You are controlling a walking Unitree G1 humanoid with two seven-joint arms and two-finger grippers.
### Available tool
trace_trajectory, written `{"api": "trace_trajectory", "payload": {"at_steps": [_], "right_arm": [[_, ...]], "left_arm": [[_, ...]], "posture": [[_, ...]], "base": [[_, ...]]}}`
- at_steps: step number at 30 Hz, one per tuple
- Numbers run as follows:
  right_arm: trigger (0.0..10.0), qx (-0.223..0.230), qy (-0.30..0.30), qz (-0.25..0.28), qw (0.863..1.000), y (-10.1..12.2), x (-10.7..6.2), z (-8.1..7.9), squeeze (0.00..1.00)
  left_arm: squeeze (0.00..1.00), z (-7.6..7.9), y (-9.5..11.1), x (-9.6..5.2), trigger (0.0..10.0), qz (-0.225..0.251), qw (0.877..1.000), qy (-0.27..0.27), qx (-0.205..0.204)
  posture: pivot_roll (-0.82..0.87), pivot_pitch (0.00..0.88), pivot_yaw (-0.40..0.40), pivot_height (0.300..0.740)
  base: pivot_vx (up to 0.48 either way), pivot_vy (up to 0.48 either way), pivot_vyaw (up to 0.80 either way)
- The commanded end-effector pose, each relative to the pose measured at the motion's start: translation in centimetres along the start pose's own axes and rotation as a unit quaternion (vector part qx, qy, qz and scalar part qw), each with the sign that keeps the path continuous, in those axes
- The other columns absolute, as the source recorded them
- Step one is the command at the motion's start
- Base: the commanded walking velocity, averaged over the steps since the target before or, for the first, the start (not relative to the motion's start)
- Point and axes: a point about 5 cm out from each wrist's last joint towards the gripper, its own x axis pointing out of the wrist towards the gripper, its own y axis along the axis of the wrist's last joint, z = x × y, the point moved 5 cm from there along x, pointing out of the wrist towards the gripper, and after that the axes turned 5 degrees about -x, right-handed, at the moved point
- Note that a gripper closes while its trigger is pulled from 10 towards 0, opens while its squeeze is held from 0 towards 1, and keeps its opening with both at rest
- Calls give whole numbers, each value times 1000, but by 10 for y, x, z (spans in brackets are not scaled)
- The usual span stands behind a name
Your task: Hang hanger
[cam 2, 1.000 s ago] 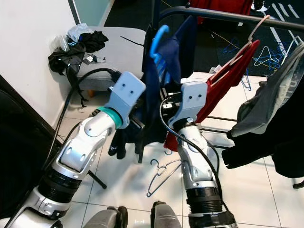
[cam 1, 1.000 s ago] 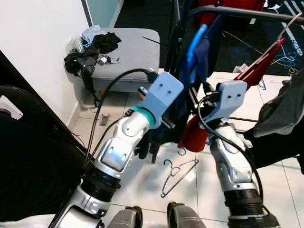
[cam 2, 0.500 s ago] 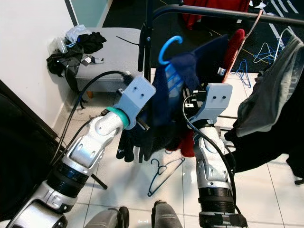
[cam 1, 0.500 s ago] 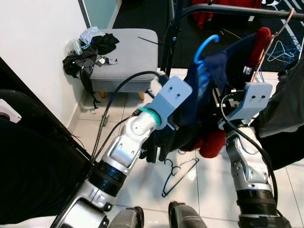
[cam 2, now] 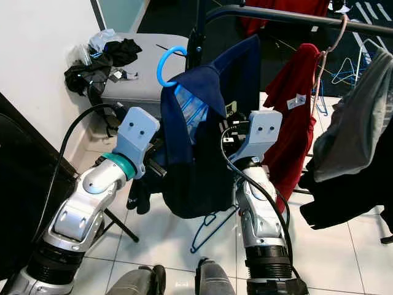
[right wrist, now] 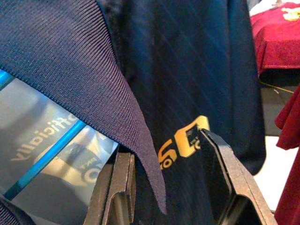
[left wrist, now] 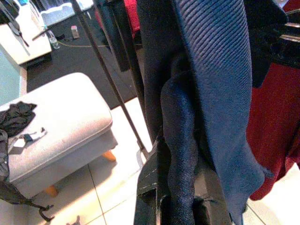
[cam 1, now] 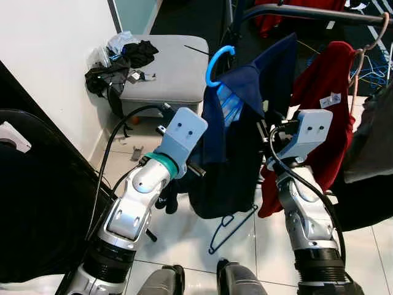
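Note:
A navy polo shirt (cam 1: 236, 141) hangs on a blue plastic hanger whose hook (cam 1: 218, 61) is free in the air, left of and below the dark clothes rail (cam 1: 307, 11). My left gripper (left wrist: 180, 206) is shut on a bunched fold of the shirt. My right gripper (right wrist: 161, 145) reaches into the shirt's front from the right. Its fingers (right wrist: 220, 164) stand wide apart with the collar edge and a yellow logo between them. The blue hanger (right wrist: 42, 159) shows through the neck opening. In the eye views the shirt partly hides both sets of fingers.
A red shirt (cam 1: 325, 123) and grey garment (cam 1: 374, 147) hang on the rail at right. A blue wire hanger (cam 1: 230, 227) lies on the white tiles at my feet. A grey ottoman (cam 1: 172, 74) with dark clothes stands by the white wall. A black bulk (cam 1: 37, 215) fills the lower left.
The navy shirt on its hanger has moved left and now hangs straight between my arms. My right arm has come back slightly left, and more of the red shirt on the rail shows.

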Motion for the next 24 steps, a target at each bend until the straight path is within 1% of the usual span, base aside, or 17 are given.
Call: {"api": "trace_trajectory", "payload": {"at_steps": [1,9,24], "right_arm": [[10000,3,3,-11,1000,-4,-3,-1,0],[10000,-1,1,-15,1000,-5,-7,1,0],[10000,-4,3,-17,1000,-5,-8,1,0]], "left_arm": [[0,0,8,-3,10000,20,1000,1,-4],[0,3,7,-5,10000,15,1000,-3,-12],[0,2,6,-4,10000,11,1000,0,-17]], "posture": [[-61,164,76,740],[-70,170,76,740],[-73,171,72,740]], "base": [[0,-270,0],[0,-295,0],[0,-311,0]]}}
